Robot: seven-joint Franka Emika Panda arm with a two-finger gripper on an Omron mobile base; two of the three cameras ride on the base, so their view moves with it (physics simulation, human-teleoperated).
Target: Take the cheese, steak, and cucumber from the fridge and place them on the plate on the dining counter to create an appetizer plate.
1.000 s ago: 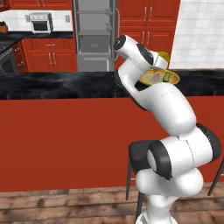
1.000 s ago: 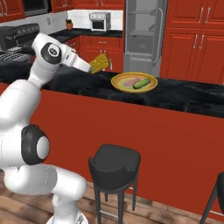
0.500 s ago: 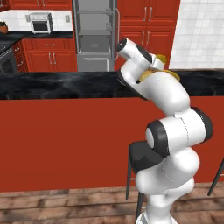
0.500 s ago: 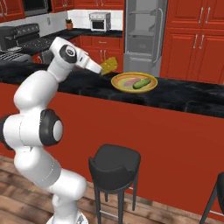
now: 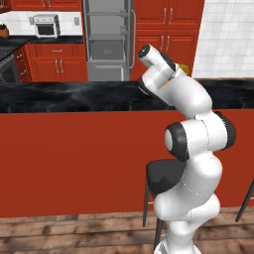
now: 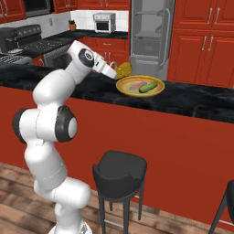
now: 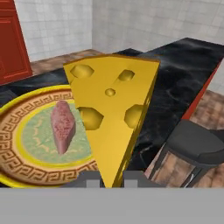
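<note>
plate (image 6: 157,89) w/ steak (image 6: 134,85) & cucumber (image 6: 147,87), gripper (image 6: 116,74) clamped on cheese (image 7: 112,113)

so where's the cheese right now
Gripped in the hand, the cheese sits at the plate's left edge in the right base view, above the dining counter.

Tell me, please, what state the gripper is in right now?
Gripper: shut on the cheese, held beside the plate.
</note>
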